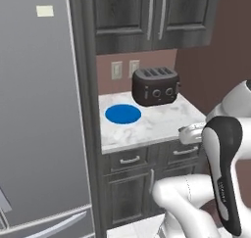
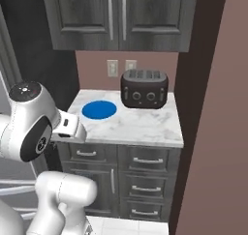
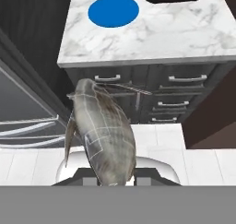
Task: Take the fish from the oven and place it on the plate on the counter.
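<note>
Gripper (image 3: 113, 181) clamps the fish (image 3: 103, 131), held in the air short of the counter's (image 3: 152, 38) front edge; the plate (image 3: 113, 11) sits near the left edge, toaster (image 2: 144, 89) well right.

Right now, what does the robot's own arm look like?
The arm is glossy white, built of thick rounded segments with dark grey-black bands and caps at the joints. One dark band carries faint small lettering. A round dark cap with tiny marks tops a joint. No loose cables show.
</note>
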Controlling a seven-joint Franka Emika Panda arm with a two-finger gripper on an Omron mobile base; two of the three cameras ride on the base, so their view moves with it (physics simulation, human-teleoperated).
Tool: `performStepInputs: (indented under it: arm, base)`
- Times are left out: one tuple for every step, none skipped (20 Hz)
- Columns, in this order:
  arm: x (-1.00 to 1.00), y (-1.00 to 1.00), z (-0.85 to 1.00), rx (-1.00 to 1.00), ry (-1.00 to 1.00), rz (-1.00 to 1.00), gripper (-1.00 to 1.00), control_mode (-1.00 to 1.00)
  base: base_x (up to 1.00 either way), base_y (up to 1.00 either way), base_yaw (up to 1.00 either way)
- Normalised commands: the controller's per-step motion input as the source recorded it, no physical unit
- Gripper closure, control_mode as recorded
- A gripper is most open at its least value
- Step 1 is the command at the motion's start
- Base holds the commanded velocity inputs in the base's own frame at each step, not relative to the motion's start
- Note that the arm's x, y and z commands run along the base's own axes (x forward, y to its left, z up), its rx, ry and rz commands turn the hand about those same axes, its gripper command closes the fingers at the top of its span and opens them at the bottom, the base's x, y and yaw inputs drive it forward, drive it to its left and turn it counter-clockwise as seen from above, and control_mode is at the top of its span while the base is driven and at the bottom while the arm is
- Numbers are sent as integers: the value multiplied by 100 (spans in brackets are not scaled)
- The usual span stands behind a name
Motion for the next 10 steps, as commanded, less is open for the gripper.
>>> performStepInputs:
  arm:
    - [0,0,0,0,0,0,100,100]
    - [0,0,0,0,0,0,100,100]
    - [0,0,0,0,0,0,100,100]
    - [0,0,0,0,0,0,100,100]
    - [0,0,0,0,0,0,100,100]
    - [0,0,0,0,0,0,100,100]
    - [0,0,0,0,0,0,100,100]
    - [0,0,0,0,0,0,100,100]
    - [0,0,0,0,0,0,100,100]
    - [0,0,0,0,0,0,100,100]
  base:
    - [44,12,0]
    - [44,22,0]
    - [55,16,0]
    - [70,14,0]
    - [84,10,0]
    - [96,0,0]
    - [96,0,0]
    - [69,0,0]
    - [36,0,0]
    - [16,0,0]
